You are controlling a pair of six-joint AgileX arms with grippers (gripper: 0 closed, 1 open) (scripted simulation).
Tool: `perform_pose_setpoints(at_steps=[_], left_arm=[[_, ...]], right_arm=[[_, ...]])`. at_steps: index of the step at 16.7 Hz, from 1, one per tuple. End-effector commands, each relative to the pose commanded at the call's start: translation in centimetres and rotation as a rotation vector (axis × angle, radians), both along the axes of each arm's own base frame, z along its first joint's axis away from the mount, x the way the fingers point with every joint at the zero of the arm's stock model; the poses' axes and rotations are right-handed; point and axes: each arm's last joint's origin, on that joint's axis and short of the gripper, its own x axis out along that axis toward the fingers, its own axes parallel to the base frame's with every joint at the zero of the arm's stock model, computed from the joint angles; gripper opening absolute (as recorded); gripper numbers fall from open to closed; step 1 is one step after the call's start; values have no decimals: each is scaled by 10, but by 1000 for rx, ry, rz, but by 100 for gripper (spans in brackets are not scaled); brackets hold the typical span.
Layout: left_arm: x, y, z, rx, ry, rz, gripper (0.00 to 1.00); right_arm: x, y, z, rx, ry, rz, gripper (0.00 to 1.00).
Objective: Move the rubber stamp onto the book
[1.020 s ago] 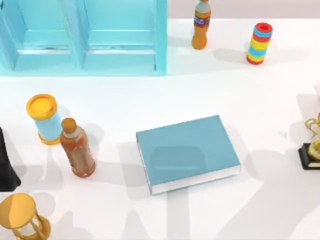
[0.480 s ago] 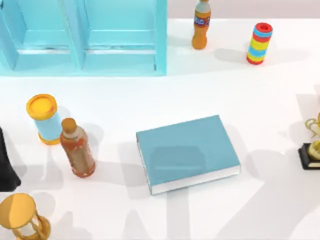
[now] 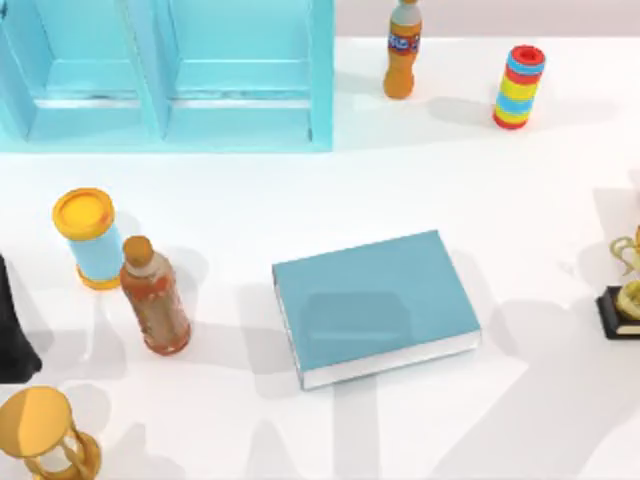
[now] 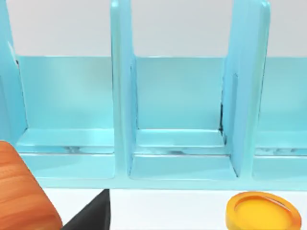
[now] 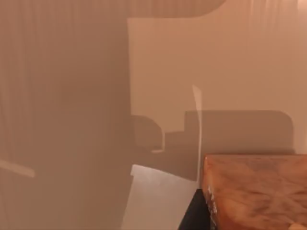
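Nothing being moved over last second. Tall light-blue open cabinet (image 3: pixel 170 80) at far left and flat teal-blue book with white page edges (image 3: pixel 375 305) at table centre are both staying put. Book cover being left bare, so task judged not begun.

Cabinet compartments being shown close by left wrist view. Brown wood-grained block (image 5: pixel 259 191) being shown by right wrist view, unmatched from above.

Rubber stamp's place and either gripper's opening or hold cannot be told.
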Motion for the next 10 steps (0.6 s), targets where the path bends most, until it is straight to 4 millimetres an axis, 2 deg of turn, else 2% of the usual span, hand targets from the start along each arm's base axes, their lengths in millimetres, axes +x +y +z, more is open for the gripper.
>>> perform_pose_setpoints(at_steps=[6,8,10], left_arm=[[0,0,0,0,0,0,100],[0,0,0,0,0,0,100],[0,0,0,0,0,0,100]], right_arm=[[0,0,2,-1,-3,-4,0],[2,2,15,5,-23,-19,0],[7,13,40,16,-56,-36,0]])
